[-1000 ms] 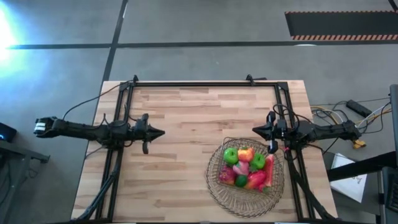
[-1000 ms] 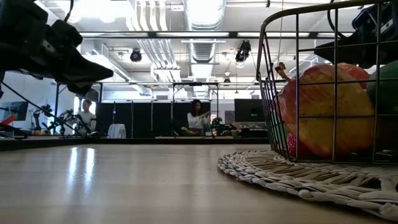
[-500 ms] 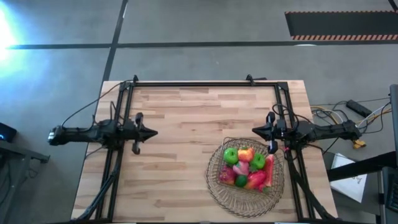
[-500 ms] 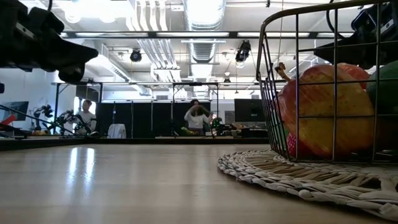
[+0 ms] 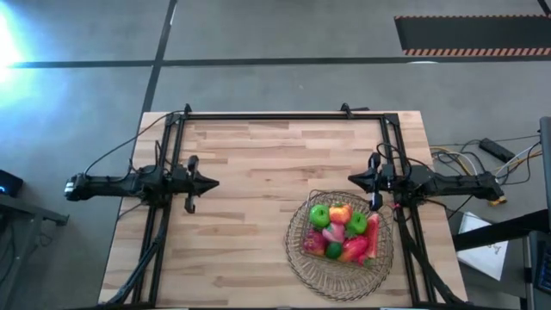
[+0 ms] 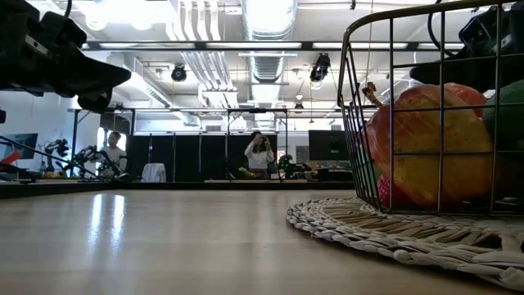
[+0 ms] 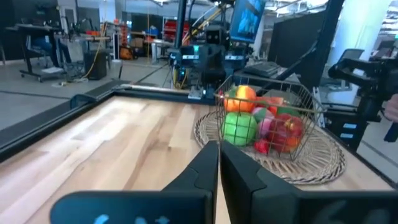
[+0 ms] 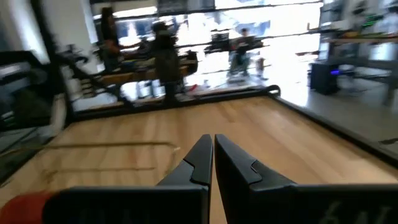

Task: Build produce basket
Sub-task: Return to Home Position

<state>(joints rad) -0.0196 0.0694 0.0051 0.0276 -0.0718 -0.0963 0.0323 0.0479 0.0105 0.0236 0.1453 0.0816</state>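
Observation:
The copper wire basket stands on a round woven straw mat near the table's right near corner. Inside it lie the produce: green apples, an orange piece, pink and red pieces. From the left wrist view the basket shows filled, with a green apple in front. My left gripper hovers shut over the table's left side, holding nothing. My right gripper hovers shut just beyond the basket's far rim, also holding nothing.
Dark frame rails run along the table's far edge and both sides. Bare wood lies between the two grippers. In the low view a person sits in the room far behind the table.
My left arm has drawn back toward the table's left edge, its gripper moving a little away from the middle, then holding still. The right arm, the basket and the produce have stayed put.

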